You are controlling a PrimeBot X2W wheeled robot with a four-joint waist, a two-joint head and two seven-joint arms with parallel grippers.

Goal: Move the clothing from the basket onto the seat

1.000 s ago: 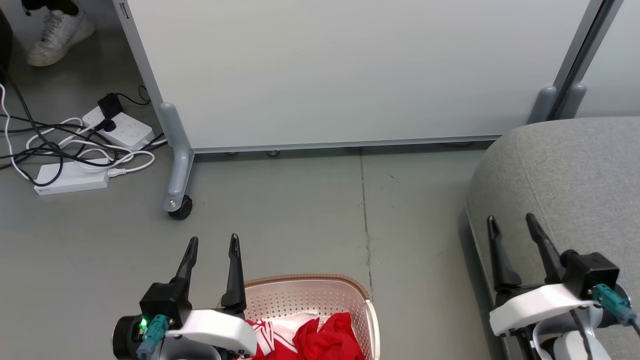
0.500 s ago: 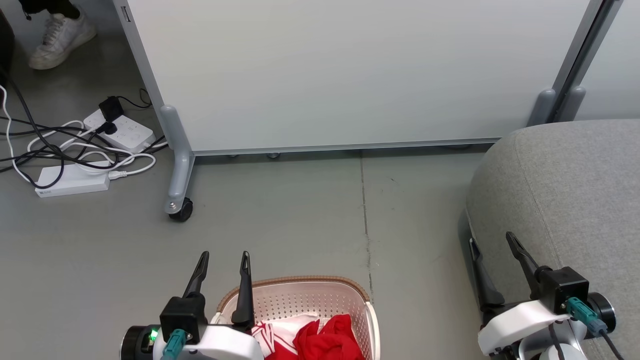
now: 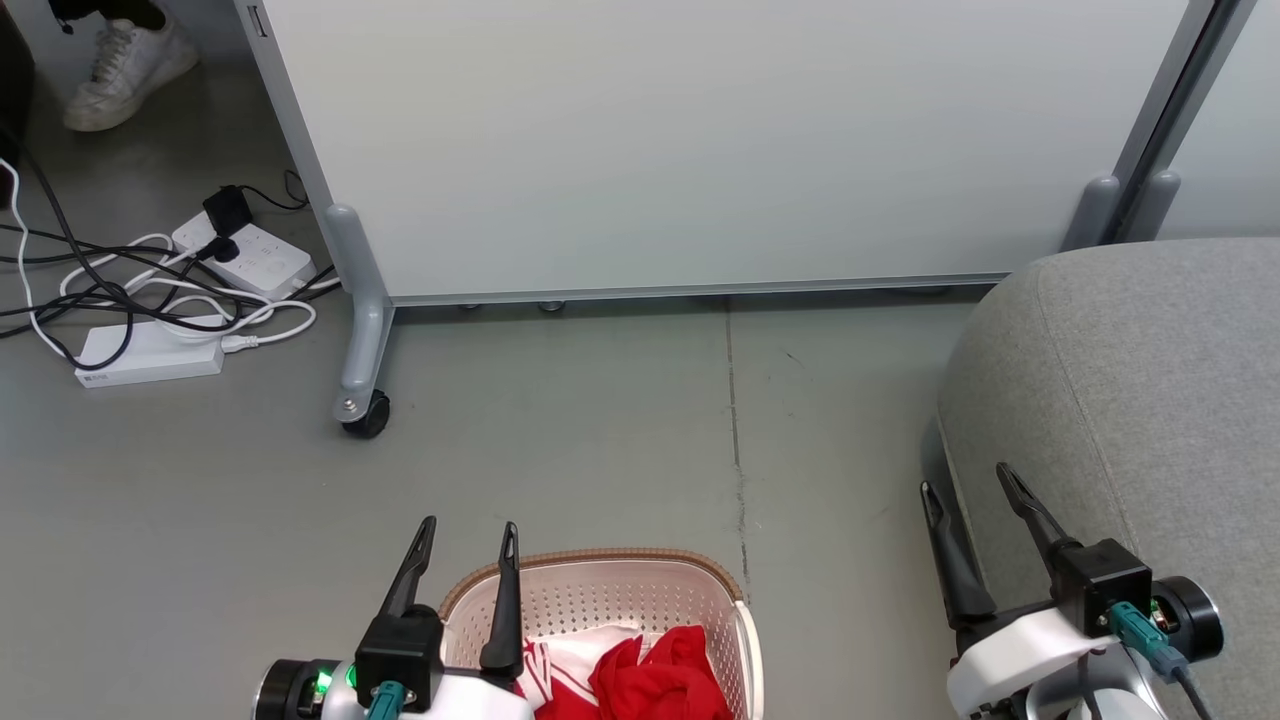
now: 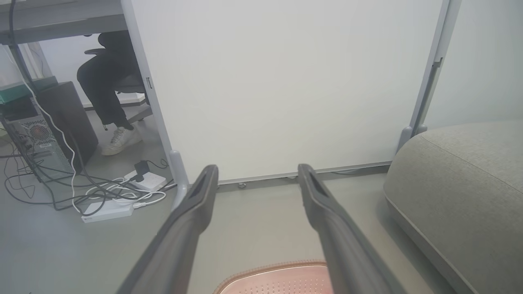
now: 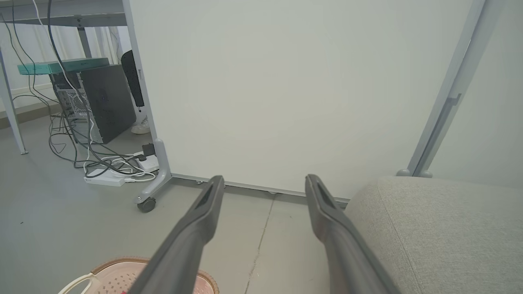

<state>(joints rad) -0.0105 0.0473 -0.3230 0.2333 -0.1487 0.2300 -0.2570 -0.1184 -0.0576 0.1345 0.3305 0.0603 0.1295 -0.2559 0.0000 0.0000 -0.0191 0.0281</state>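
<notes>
- clothing [image 3: 655, 680]: red and white, heaped in basket [image 3: 600, 600], perhaps two pieces.
- left gripper [image 3: 470, 524]: spread wide, empty, at basket's left rim.
- right gripper [image 3: 965, 478]: spread wide, empty, by left edge of seat [image 3: 1150, 380].

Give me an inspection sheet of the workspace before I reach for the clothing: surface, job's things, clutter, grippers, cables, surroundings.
Surface: grey floor with a seam line running along it.
Job's things: red and white clothing lies in the basket; grey seat stands to the basket's right, apart from it.
Clutter: dark computer tower under a desk, beyond the partition.
Grippers: left gripper open, over the basket's left rim, holding nothing; right gripper open, at the seat's left edge, holding nothing.
Cables: black and white cables tangled around white power strips on the floor, far left.
Surroundings: pale partition panel on castors; a person's white shoe behind it.
</notes>
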